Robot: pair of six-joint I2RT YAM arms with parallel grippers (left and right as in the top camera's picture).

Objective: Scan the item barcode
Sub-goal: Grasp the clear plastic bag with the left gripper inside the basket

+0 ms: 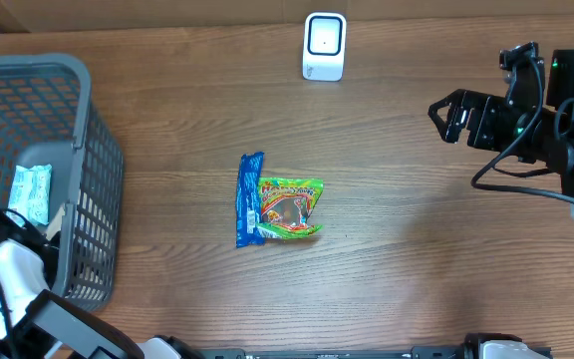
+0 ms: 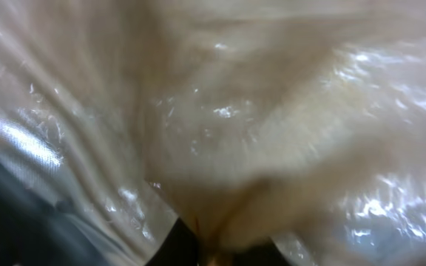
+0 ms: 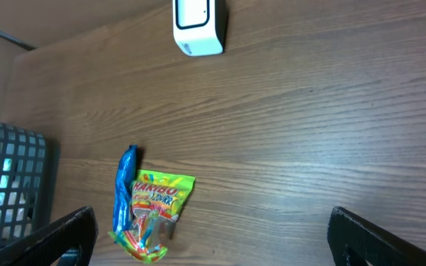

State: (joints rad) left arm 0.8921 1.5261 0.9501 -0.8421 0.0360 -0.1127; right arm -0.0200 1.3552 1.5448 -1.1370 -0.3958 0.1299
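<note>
Pale, crinkly plastic film of a packet (image 2: pixel 257 111) fills the left wrist view. My left gripper (image 2: pixel 217 250) is shut, and its dark fingers pinch a fold of that film at the bottom edge. From overhead, the left arm (image 1: pixel 3 264) reaches down into the grey basket (image 1: pixel 78 90), and the held packet is hidden there. The white scanner (image 1: pixel 324 45) stands at the table's far edge, also in the right wrist view as the scanner (image 3: pixel 197 26). My right gripper (image 1: pixel 451 115) hangs open above the table's right side, nothing between its fingers (image 3: pixel 58 236).
A green Haribo bag (image 1: pixel 289 206) and a blue packet (image 1: pixel 249 199) lie side by side mid-table, also seen as the bag (image 3: pixel 157 210) and the packet (image 3: pixel 123 196). A white and teal packet (image 1: pixel 30 192) lies in the basket.
</note>
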